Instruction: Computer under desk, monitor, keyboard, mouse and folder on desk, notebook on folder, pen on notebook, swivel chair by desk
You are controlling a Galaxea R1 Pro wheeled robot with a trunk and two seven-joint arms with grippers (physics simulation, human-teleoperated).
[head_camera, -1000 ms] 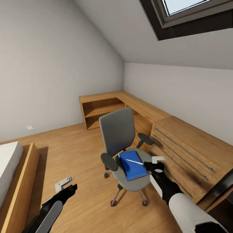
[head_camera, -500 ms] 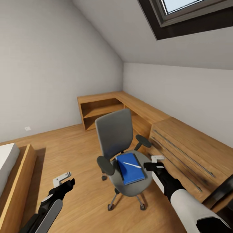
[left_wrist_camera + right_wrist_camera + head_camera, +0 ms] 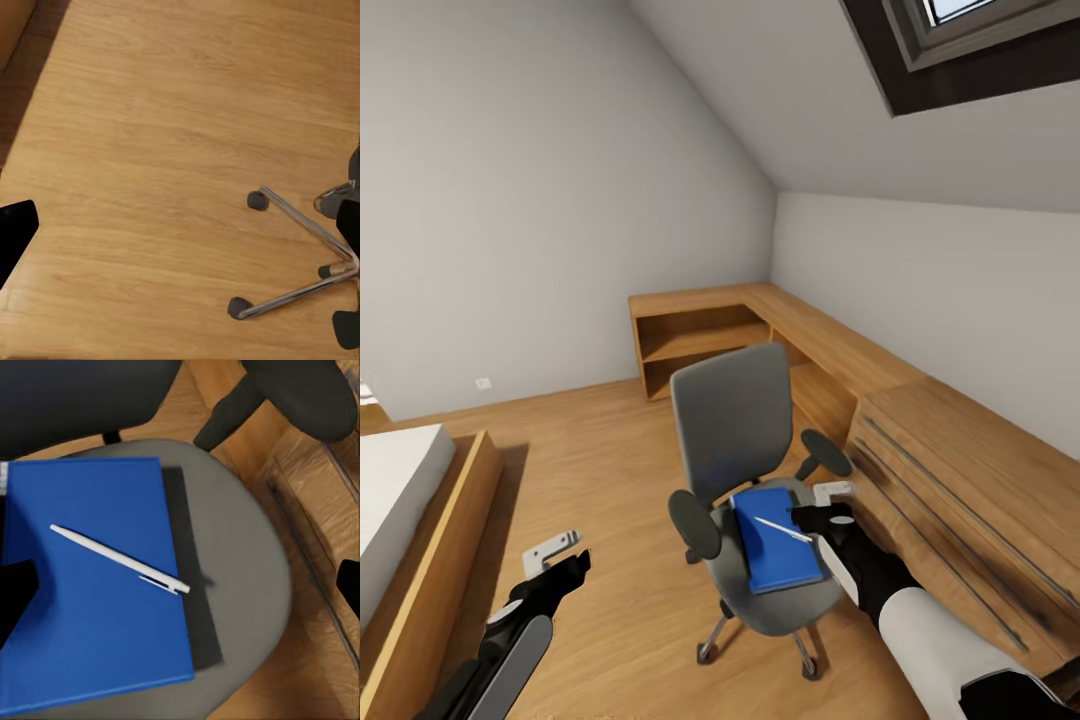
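The grey swivel chair (image 3: 732,425) stands on the wood floor, its back toward the corner. A bright blue folder (image 3: 775,548) lies flat on its seat (image 3: 240,562), with a dark edge along one long side (image 3: 196,607). A thin white pen (image 3: 782,530) lies across the folder (image 3: 82,607), also seen as the pen (image 3: 120,559) from the wrist. My right gripper (image 3: 823,503) hovers open just above the seat's right edge, beside the pen, holding nothing. My left gripper (image 3: 558,562) hangs open over bare floor left of the chair. Desk, monitor, keyboard, mouse, computer and notebook are out of view.
Low light-wood cabinets (image 3: 960,470) run along the right wall into the corner, ending in an open shelf unit (image 3: 700,340). A bed with a wooden frame (image 3: 420,520) is at the left. The chrome star base (image 3: 300,255) spreads over the floor (image 3: 150,150).
The head camera has turned, so the whole room has shifted in the picture. My right gripper has edged slightly closer to the pen. The left arm has barely moved.
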